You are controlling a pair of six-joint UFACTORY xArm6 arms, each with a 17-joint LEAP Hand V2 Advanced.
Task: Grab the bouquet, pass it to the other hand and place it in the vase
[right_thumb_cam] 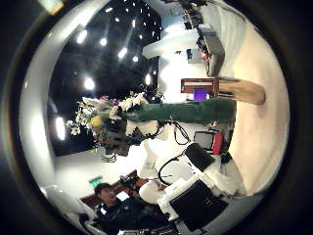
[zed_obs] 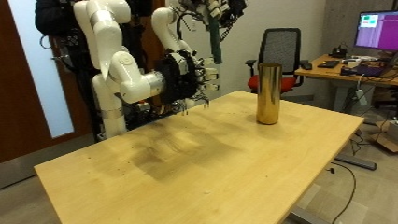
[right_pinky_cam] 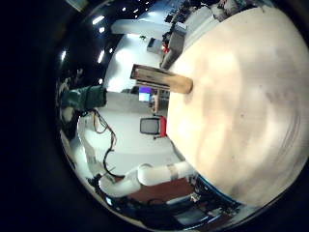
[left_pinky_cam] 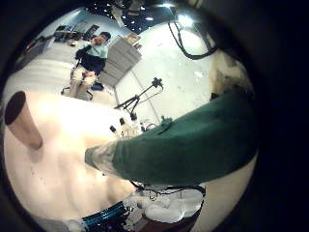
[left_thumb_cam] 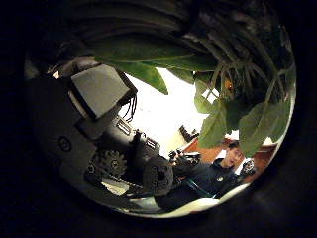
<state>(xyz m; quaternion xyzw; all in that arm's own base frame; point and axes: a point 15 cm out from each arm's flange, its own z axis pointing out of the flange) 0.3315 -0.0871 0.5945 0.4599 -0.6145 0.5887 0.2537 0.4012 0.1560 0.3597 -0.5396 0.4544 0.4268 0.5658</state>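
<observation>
In the outside view my left hand (zed_obs: 209, 11) is raised high behind the table and shut on the bouquet (zed_obs: 218, 42), whose dark green wrapped stems hang straight down. The left palm views show the green wrap (left_pinky_cam: 183, 145) and leaves (left_thumb_cam: 238, 109) close against the palm, with my fingers (left_thumb_cam: 109, 129) curled beside them. A tall gold vase (zed_obs: 267, 93) stands upright on the wooden table (zed_obs: 224, 173), out to the side of and lower than the bouquet. My right hand (zed_obs: 187, 79) hangs lower, just over the table's back edge, open and empty. The right thumb side view shows the flowers (right_thumb_cam: 112, 113) and vase (right_thumb_cam: 233, 91).
A black office chair (zed_obs: 281, 51) stands behind the vase. A desk with a monitor (zed_obs: 374, 33) lies beyond the table's far side. The table's front edge (zed_obs: 187, 210) is near the camera.
</observation>
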